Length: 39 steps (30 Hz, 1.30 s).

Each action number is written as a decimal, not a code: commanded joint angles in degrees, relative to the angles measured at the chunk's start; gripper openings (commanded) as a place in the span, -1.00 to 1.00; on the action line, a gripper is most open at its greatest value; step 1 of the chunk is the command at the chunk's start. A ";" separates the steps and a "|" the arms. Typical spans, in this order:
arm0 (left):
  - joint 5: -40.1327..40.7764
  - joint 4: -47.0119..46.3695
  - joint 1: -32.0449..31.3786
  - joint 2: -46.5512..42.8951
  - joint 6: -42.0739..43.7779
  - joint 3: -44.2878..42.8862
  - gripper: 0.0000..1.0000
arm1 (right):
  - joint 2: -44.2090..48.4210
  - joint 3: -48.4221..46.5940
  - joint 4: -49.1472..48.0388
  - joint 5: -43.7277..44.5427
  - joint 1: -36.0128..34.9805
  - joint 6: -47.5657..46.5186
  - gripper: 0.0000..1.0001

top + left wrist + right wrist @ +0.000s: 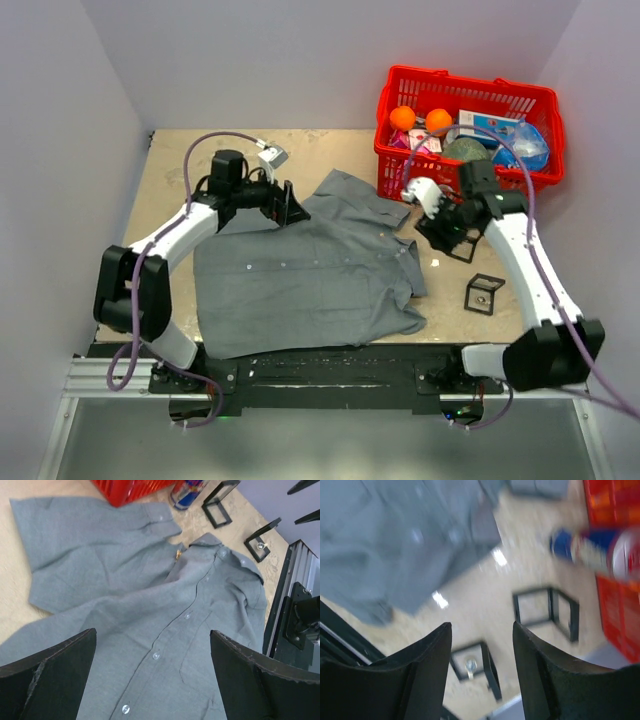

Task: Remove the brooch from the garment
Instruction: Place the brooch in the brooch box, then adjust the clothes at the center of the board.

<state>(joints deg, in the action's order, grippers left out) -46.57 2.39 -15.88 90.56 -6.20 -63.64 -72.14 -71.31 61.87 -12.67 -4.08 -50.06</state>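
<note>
Seemingly not yet done: small gold brooch [178, 554] pinned on shirt [125, 605] beside collar [210, 540], well ahead of left gripper [152, 635], spread wide, empty; right gripper [482, 627] also spread, holding nothing.

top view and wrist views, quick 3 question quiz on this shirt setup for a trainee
1. True or false: the left pincer is shut on the grey shirt.
2. Where does the red basket stand? A: on the far right part of the table; B: at the near left corner; C: on top of the shirt.
3. Fill in: the small gold brooch sits on the shirt near its ____.

Key: 1 false, its jaws stand wide open over the cloth and hold nothing. 2 A. 3 collar.
</note>
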 commanded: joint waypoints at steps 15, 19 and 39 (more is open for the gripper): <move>18.60 23.96 0.50 11.04 17.53 2.64 0.99 | -27.26 -7.54 -29.34 7.29 -12.10 29.04 0.17; 27.64 26.26 2.69 10.95 18.77 7.72 0.99 | -28.76 -4.20 -31.10 8.80 -12.18 30.64 0.22; 7.22 40.94 8.59 0.74 36.28 -13.58 0.99 | -31.91 -14.46 -36.20 -10.00 -20.71 31.17 -0.12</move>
<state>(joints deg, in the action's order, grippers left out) -20.27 43.51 -4.75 90.96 35.24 -62.89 -99.96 -79.11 31.16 -16.75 -24.10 -19.31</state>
